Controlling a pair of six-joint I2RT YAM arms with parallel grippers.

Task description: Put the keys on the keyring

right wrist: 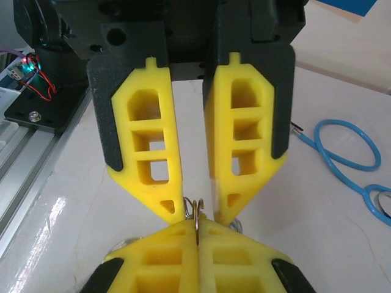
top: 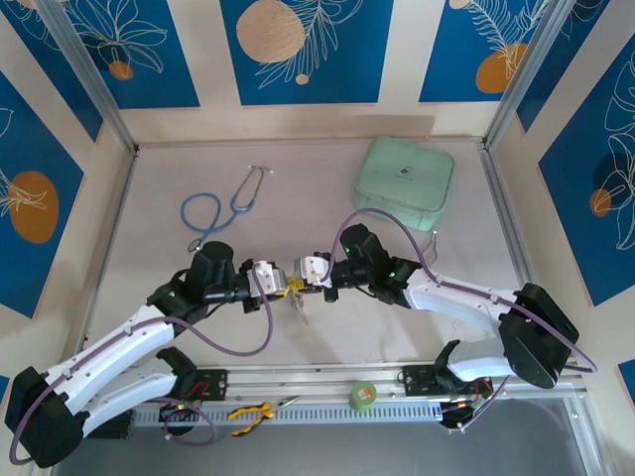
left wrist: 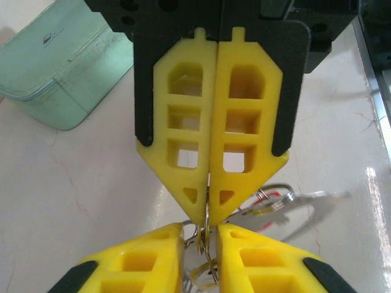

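Two pincers meet tip to tip, in front and left of the mint case (top: pixel 405 180). The right pincer (right wrist: pixel 198 235) is pressed together on the keyring (left wrist: pixel 208 244), likely steadying its thin wire. The left pincer (right wrist: pixel 199 213) stands spread around it, probably ready to thread keys.

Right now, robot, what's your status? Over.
Right gripper shut on keyring. Left gripper open, straddling it. Keys hang beneath. Stethoscope well clear.

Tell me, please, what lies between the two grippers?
The keyring, edge-on in the right wrist view, runs from the right gripper into the left gripper.
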